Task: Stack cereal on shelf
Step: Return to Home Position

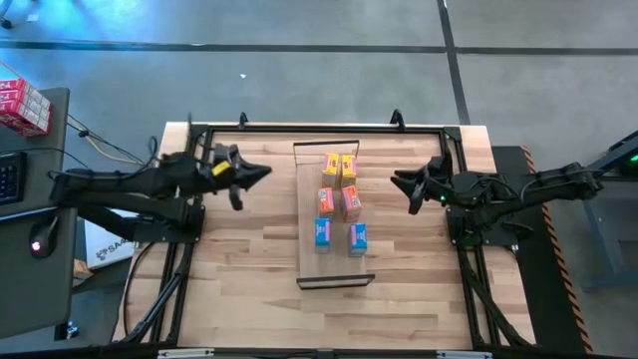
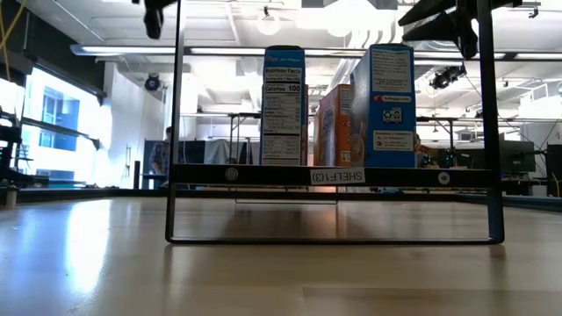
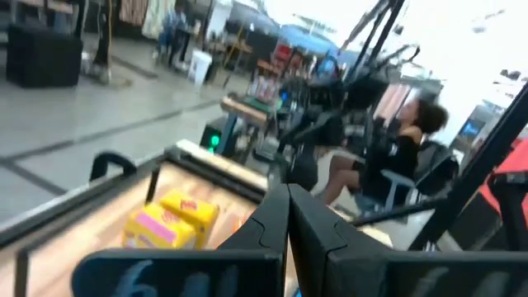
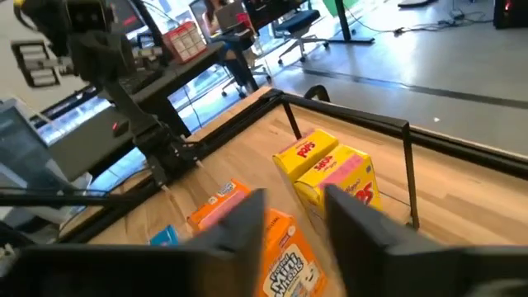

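The shelf (image 1: 307,214), a long light-wood panel with dark frame ends, stands on the table's middle. Six cereal boxes stand upright on it in pairs: yellow (image 1: 339,168) at the far end, orange-pink (image 1: 339,201) in the middle, blue (image 1: 339,235) nearer. The low view shows the blue boxes (image 2: 284,105) and an orange one (image 2: 334,123) on their bottom faces on the panel. My left gripper (image 1: 267,172) hovers left of the shelf, shut and empty (image 3: 288,191). My right gripper (image 1: 401,183) hovers right of it, open and empty (image 4: 295,198).
A dark metal frame (image 1: 319,128) runs around the tabletop's edges. Bare wood lies on both sides of the shelf and at its near end (image 1: 329,309). Red-and-white boxes (image 1: 22,105) sit on a side stand off the table's left. A seated person (image 3: 404,157) is in the room beyond.
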